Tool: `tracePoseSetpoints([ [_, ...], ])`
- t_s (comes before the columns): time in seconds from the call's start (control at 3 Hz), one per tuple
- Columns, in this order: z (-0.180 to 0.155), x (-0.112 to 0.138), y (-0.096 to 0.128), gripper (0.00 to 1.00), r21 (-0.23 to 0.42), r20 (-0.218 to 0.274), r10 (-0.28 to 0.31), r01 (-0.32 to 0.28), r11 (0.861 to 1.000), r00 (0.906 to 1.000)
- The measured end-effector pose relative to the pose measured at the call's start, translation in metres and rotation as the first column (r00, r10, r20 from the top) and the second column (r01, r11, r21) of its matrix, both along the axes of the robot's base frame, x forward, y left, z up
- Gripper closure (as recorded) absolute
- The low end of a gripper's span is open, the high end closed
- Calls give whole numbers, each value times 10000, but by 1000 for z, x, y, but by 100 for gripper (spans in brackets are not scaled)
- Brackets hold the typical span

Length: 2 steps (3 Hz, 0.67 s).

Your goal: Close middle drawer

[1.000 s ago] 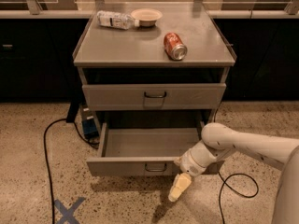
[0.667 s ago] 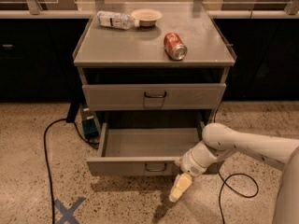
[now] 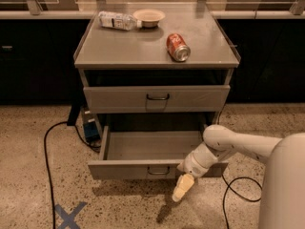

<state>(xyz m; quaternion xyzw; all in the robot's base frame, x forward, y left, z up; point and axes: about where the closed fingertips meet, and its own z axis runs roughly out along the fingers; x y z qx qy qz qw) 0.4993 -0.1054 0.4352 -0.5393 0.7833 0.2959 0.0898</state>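
The middle drawer (image 3: 133,169) stands pulled far out, and its front panel and small handle (image 3: 158,171) are just up and left of the claw (image 3: 183,188); the claw hangs tip-down before the panel's right part, fully open, probably to push the panel inward rather than grip anything. Compared with one second ago I see almost no change; drawer and claw keep their places, so the push seems not yet begun.

One can (image 3: 178,47), one bottle (image 3: 117,20), one bowl (image 3: 148,17), one gripper (image 3: 177,197), fingers (image 3: 184,186) by middle drawer (image 3: 124,170)
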Motion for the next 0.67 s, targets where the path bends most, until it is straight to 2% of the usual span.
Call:
tracePoseSetpoints([
  [0.33, 3, 34, -11, 0, -79, 399, -350, 354, 9993, 9986],
  [0.67, 12, 58, -26, 0, -25, 806, -807, 812, 9967, 9935],
])
